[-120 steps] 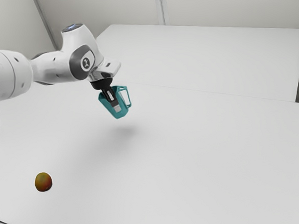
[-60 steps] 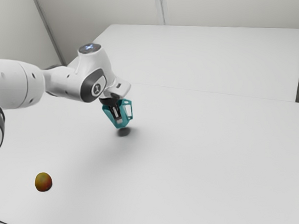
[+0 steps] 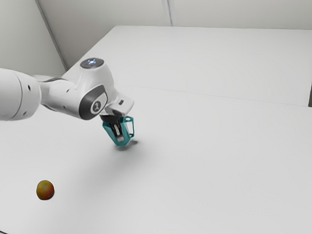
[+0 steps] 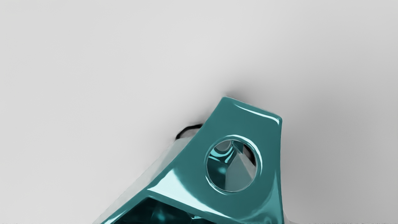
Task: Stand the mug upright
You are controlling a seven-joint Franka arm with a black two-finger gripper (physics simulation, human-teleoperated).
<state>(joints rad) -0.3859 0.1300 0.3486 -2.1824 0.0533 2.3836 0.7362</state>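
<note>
1. Currently the mug (image 3: 122, 142) is pinched in the fingers (image 3: 118, 129), leaning, its base end low over the counter (image 3: 221, 166) and its handle (image 3: 133, 127) toward the exterior view's right. Whether the base touches is unclear.
2. Chiefly, a release at this lean could tip the mug onto its side, since one edge of the base would probably take the load first.
3. Pressing down while it leans might twist it between the fingers; its slanting walls and glossy finish could make that slip likelier.
4. If it is let go above the counter, it may bounce or topple. The handle could also pull it over toward its own side.
5. The fruit (image 3: 45, 190) lies well apart, so a knock there seems unlikely.
6. As for writing, the arm (image 3: 66, 96) bears a small emblem (image 3: 96, 106) on a dark patch, too small to read; no lettering is visible on the mug.
</note>
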